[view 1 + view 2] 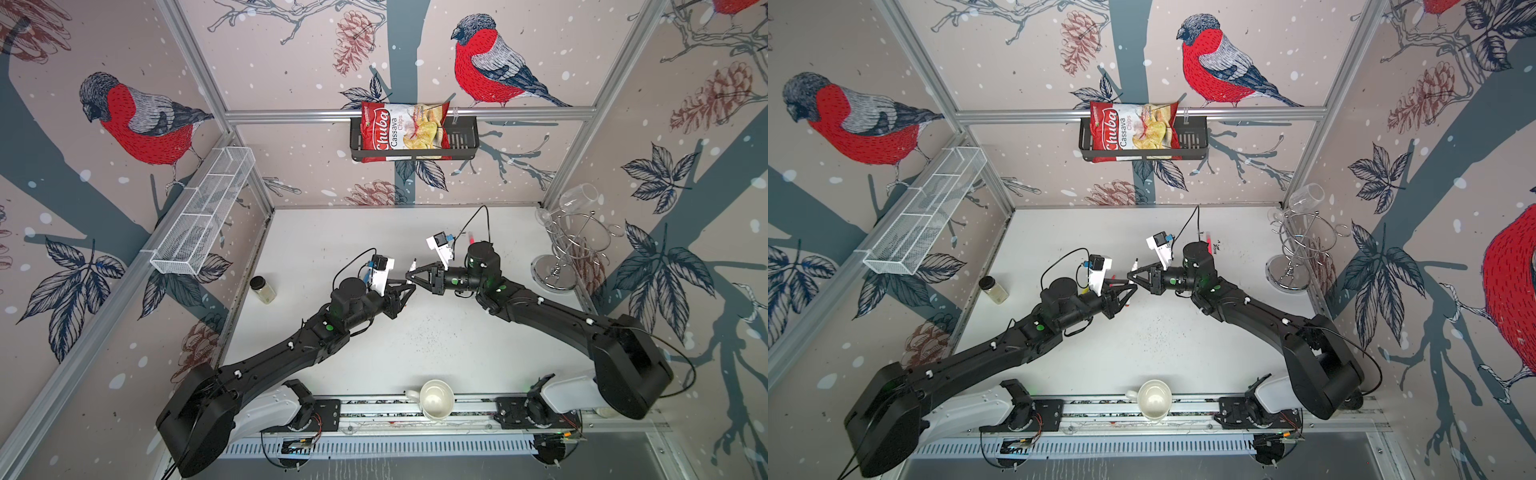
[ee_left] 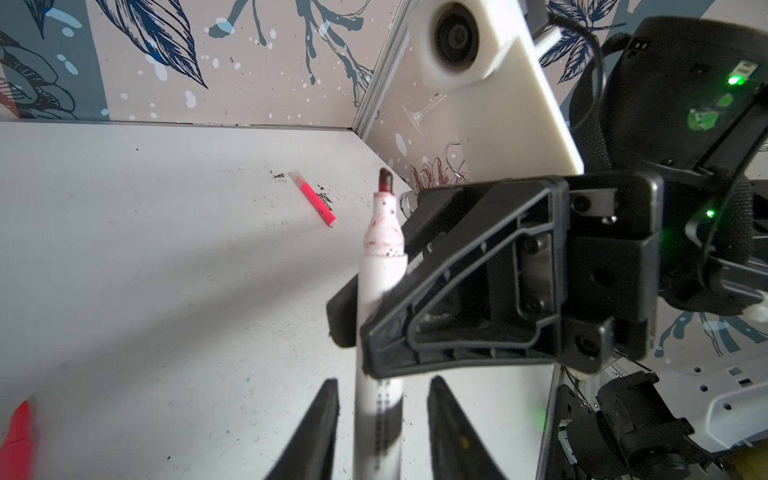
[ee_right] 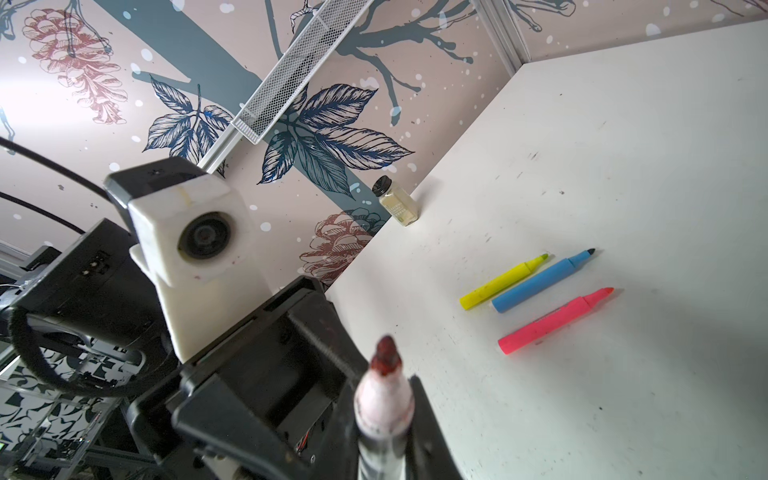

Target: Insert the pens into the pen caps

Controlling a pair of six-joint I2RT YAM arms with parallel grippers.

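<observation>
The white marker (image 2: 380, 266) stands up in the air over the middle of the bench (image 1: 415, 353). The right tool (image 3: 384, 419) squeezes its body. The left tool (image 2: 384, 382) is open around its bottom end, not touching. With one grip only it might tip or slide out, and its inky tip (image 2: 385, 180) could smear the white, speckled bench. Bird wallpaper (image 1: 145, 124) is all around.

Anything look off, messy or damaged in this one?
The white marker clamped by the right gripper has reddish ink smeared over its neck, below the dark tip. Dark specks dirty the table beside a pink pen. Nothing else stands out.
</observation>
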